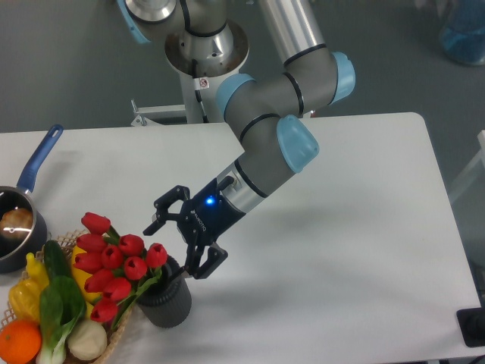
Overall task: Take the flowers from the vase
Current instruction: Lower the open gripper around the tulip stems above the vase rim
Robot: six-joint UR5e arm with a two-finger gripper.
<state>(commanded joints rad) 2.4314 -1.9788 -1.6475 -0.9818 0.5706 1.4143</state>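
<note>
Approach step, grasp not made. The gripper [176,245] has its jaws spread wide and empty, angled down and to the camera's left toward the flowers [117,262].

Flowers are in the vase [168,297], heads leaning out over the camera-left side, away from the jaws and toward the basket [114,337] of vegetables. The nearest red head sits just beside the lower finger; cannot tell if it touches. The vase mouth is right under the lower fingertip, near or touching, hard to call from this angle.

Next move, my read: jaws need to straddle the stems just above the vase mouth, not the blooms. That means dropping a bit further and in toward the bunch, then closing on the stem bundle and lifting straight up along the vase axis. Risks: lower finger clips the vase rim and tips it, or the jaws close on heads and leaves and the bunch slips.

Hard to make out:
- Stems are mostly hidden behind leaves and the vase wall; only a short stretch shows at the mouth.
- Lower fingertip overlaps the vase rim, so depth between them is unclear.
- Basket is cut off by the bottom and left edges.
- The saucepan [19,227], well beyond the flowers from the jaws, is cropped at the left edge.
</note>
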